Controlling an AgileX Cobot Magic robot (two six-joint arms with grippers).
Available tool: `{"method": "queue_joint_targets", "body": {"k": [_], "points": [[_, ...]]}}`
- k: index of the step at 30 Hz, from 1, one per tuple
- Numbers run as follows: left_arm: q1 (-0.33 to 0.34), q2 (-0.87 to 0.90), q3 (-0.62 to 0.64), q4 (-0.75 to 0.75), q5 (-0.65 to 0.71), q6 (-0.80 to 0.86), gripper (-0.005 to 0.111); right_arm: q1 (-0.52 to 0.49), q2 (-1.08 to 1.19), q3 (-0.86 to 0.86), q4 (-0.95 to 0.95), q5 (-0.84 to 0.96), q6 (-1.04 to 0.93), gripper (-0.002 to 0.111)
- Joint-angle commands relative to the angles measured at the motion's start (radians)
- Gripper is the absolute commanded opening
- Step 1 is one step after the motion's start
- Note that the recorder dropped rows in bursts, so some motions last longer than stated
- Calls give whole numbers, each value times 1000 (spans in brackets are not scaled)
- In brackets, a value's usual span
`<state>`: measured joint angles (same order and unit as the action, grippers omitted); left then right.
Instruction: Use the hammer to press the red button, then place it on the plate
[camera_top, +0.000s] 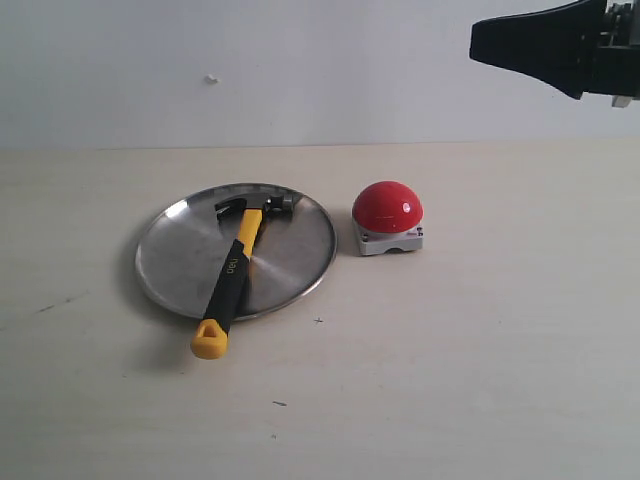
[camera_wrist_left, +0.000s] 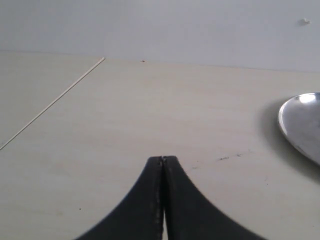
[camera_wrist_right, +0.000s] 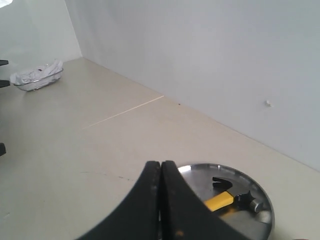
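The hammer (camera_top: 235, 268) lies across the plate (camera_top: 180, 250), its dark head near the far rim and its looped yellow end hanging over the near rim onto the table. Just to the plate's right sits the red button (camera_top: 388, 207) on its grey base. High at the upper right my right gripper (camera_top: 478, 43) hangs shut and empty, far above the button. In the right wrist view that gripper (camera_wrist_right: 161, 163) is shut, with the hammer (camera_wrist_right: 235, 198) on the plate (camera_wrist_right: 262, 212) beyond it. My left gripper (camera_wrist_left: 163, 158) is shut over bare table, the plate's rim (camera_wrist_left: 295, 132) off to one side.
A pale wooden table (camera_top: 480, 360) meets a white wall behind. A small metal basket holding white cloth (camera_wrist_right: 37, 76) stands far off in the right wrist view. A thin seam line (camera_wrist_left: 55, 100) crosses the tabletop in the left wrist view.
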<state>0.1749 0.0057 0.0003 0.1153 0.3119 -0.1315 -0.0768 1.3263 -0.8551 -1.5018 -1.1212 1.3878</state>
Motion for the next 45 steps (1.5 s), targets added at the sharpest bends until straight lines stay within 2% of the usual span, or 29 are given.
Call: {"method": "queue_joint_targets", "body": {"k": [1, 4, 8, 16, 19, 23, 26, 29, 34, 36, 45], "points": [[4, -6, 0, 4, -1, 1, 0, -5, -90, 4, -2, 60, 0, 0], [4, -6, 0, 4, -1, 1, 0, -5, -167, 4, -55, 106, 24, 0], [4, -6, 0, 4, -1, 1, 0, -5, -282, 32, -243, 173, 105, 0], [4, -6, 0, 4, -1, 1, 0, -5, -620, 190, -232, 452, 116, 0], [4, -6, 0, 4, -1, 1, 0, -5, -752, 238, -205, 550, 227, 0], [4, -6, 0, 4, -1, 1, 0, -5, -908, 281, -207, 596, 397, 0], [4, -6, 0, 4, -1, 1, 0, -1, -996, 303, -205, 596, 419, 0], [4, -6, 0, 4, -1, 1, 0, 65, -1057, 330, -210, 614, 419, 0], [4, -6, 0, 4, -1, 1, 0, 273, -1136, 364, -233, 714, 419, 0], [4, -6, 0, 4, -1, 1, 0, 314, -1158, 365, -243, 753, 417, 0], [4, -6, 0, 4, -1, 1, 0, 332, -1168, 377, -243, 826, 410, 0]]}}
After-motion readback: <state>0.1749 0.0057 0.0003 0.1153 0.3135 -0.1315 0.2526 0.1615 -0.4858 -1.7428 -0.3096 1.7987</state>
